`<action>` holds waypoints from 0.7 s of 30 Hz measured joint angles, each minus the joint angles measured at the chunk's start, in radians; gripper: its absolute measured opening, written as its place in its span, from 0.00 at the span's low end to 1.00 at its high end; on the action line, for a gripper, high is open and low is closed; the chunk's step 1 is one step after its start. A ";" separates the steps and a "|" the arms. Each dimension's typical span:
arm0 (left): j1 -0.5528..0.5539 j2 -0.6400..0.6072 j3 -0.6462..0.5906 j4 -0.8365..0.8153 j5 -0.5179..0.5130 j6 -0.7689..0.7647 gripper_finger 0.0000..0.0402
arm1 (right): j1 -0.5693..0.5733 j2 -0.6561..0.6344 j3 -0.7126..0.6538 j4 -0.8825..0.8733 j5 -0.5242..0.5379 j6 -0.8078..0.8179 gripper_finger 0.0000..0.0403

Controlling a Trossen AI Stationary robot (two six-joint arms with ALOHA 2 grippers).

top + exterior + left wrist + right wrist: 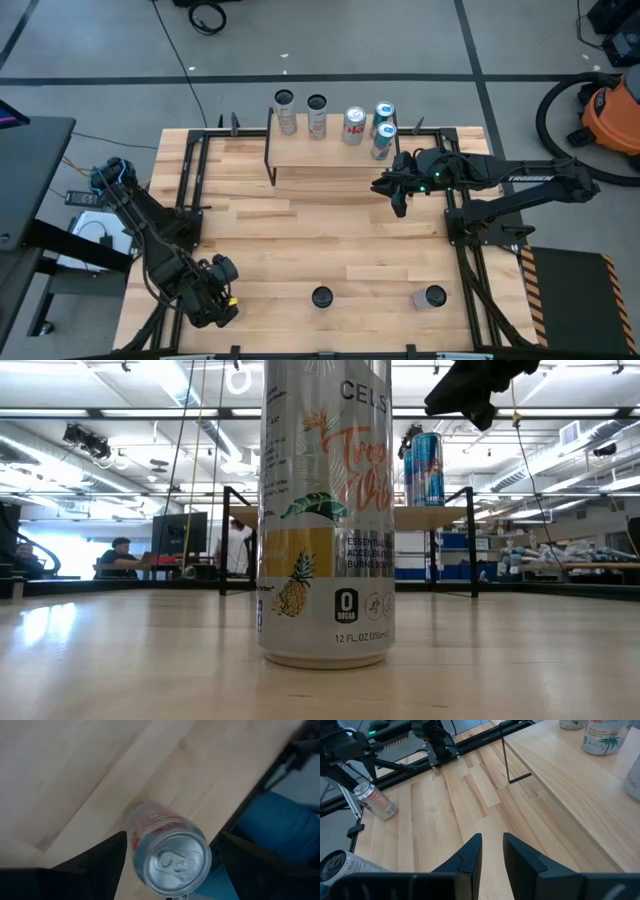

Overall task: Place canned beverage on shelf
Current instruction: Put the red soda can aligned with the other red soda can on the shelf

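A silver-and-red can [170, 855] sits between the fingers of my left gripper [172, 836] near the table's near left corner [222, 298]. The right wrist view shows that can [376, 802] tilted. The shelf [330, 160], a wooden plank on thin black legs, stands at the far edge and carries several upright cans [353, 125]. My right gripper [398, 205] hangs shut above the table just in front of the shelf's right end, touching nothing. My left gripper has the can's side wall [131, 845] between its two fingers [100, 865], one on each side. The fingers slant steeply down and run along the can, whose top faces the wrist. The can is tilted; I cannot tell whether its bottom end touches the table.
Two more cans stand near the table's near edge, a Celsius can [321, 297] in the middle and another [433, 297] to its right. Black frame rails [190, 180] run along the table's sides. Bare wood lies between the shelf and these cans.
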 joint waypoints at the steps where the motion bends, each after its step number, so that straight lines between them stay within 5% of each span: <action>1: -0.004 0.000 0.000 -0.006 0.000 -0.018 0.78 | 0.000 0.000 0.000 0.000 0.000 0.000 0.22; 21: -0.010 0.000 0.000 -0.018 0.013 -0.066 0.78 | 0.000 0.000 0.000 0.000 0.000 0.000 0.22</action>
